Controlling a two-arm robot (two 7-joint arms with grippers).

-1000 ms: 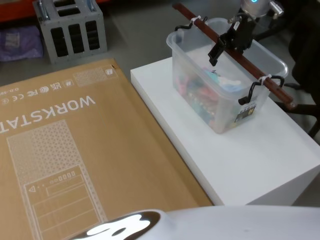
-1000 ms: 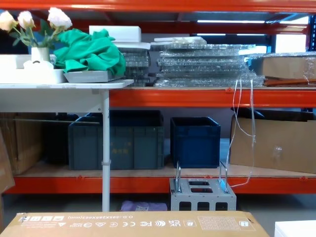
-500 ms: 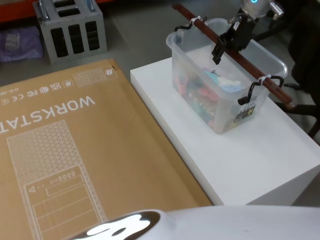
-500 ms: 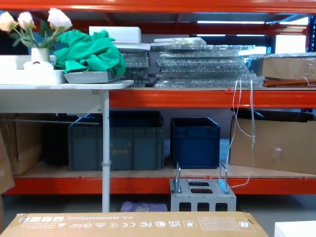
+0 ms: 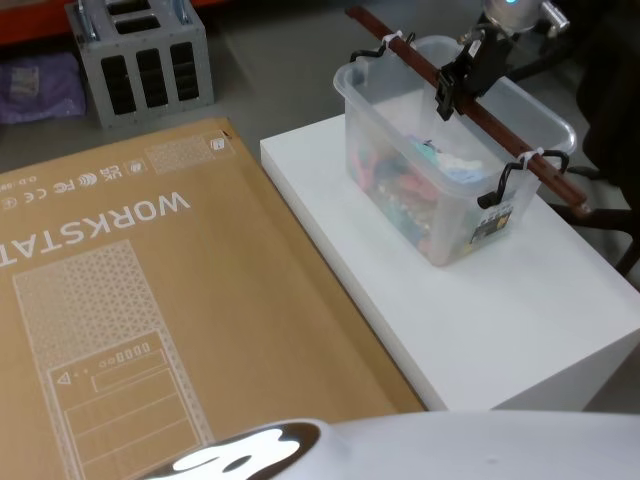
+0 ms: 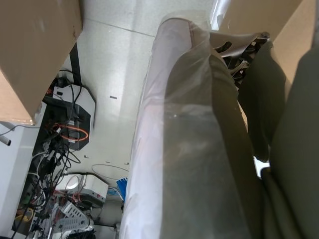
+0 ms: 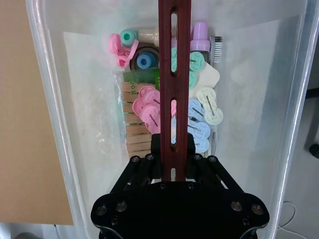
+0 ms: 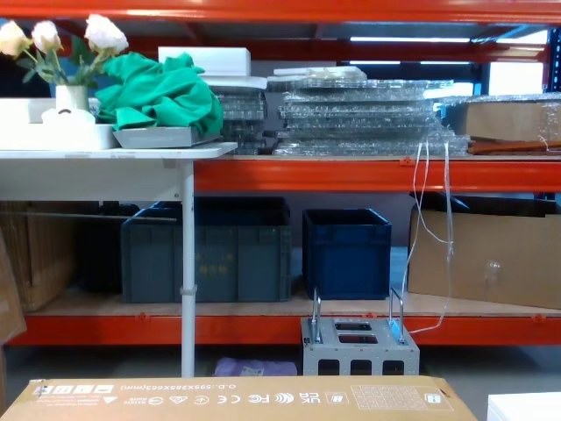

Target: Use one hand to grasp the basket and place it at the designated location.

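Viewing the scene from the head camera, we find the basket (image 5: 440, 215) standing upright on the far part of the white table (image 5: 480, 320), close to the far right edge. Its long axis runs from far left to near right. The handle (image 5: 405, 52) lies along that axis across the open top and projects past the rim at both ends. A black hook (image 5: 500, 185) holds it at the near-right end.

The right gripper (image 5: 447, 100) is over the middle of the basket. In the right wrist view we see its fingers (image 7: 155, 149) closed against both sides of the handle.

The table is bare to the near side of the basket. A cardboard box (image 5: 150, 300) lies flat just beside the table's left edge. A grey metal box (image 5: 145, 55) stands on the floor at far left.

The basket holds pastel round clips (image 7: 149, 107), wooden clothespins (image 7: 134, 129) and a small purple bottle (image 7: 200, 31).
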